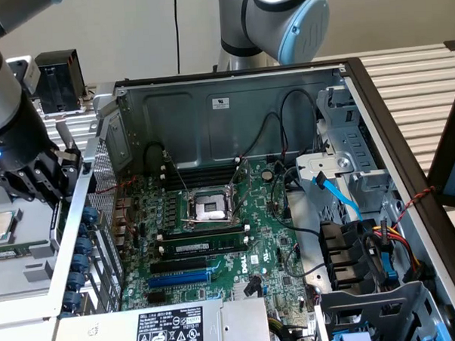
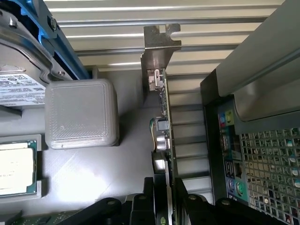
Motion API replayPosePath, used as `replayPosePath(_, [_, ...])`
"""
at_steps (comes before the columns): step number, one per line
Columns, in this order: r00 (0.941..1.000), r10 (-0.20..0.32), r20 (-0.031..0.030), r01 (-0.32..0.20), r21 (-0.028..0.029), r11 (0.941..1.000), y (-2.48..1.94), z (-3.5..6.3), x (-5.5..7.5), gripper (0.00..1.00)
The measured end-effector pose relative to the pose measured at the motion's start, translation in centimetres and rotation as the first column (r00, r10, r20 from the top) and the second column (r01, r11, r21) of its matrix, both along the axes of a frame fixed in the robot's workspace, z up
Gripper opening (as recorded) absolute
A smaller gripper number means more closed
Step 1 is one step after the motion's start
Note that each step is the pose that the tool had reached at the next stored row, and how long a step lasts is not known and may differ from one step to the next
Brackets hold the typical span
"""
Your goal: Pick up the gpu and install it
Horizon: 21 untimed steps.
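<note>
Beside the jaws, the open computer case, with the motherboard inside it well apart from them and its blue slot not yet filled. Between the jaws, closed partway and pressing on both faces, the gpu, taken edge-on, with the silver bracket at the end far from the jaws and a grey block near on one side. By judgement, grasp made but installing not yet done; cannot tell if already lifted from the tabletop.
</note>
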State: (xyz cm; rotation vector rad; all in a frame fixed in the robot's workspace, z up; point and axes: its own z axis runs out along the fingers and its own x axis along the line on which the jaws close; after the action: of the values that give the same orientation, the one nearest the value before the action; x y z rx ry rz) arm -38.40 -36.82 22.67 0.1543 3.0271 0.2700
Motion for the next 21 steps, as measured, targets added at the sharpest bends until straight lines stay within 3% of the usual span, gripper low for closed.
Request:
replayPosePath(4, [1.0000,0.000,-0.0001,0.000,0.0049,1.0000,0.01,0.50,0.0,0.28])
replayPosePath(16, [1.0000,0.000,0.0000,0.000,0.0204,0.9998,-0.01,4.07,0.0,0.28])
replayPosePath(21, [1.0000,0.000,-0.0011,0.000,0.0260,0.9997,-0.01,4.42,0.0,0.28])
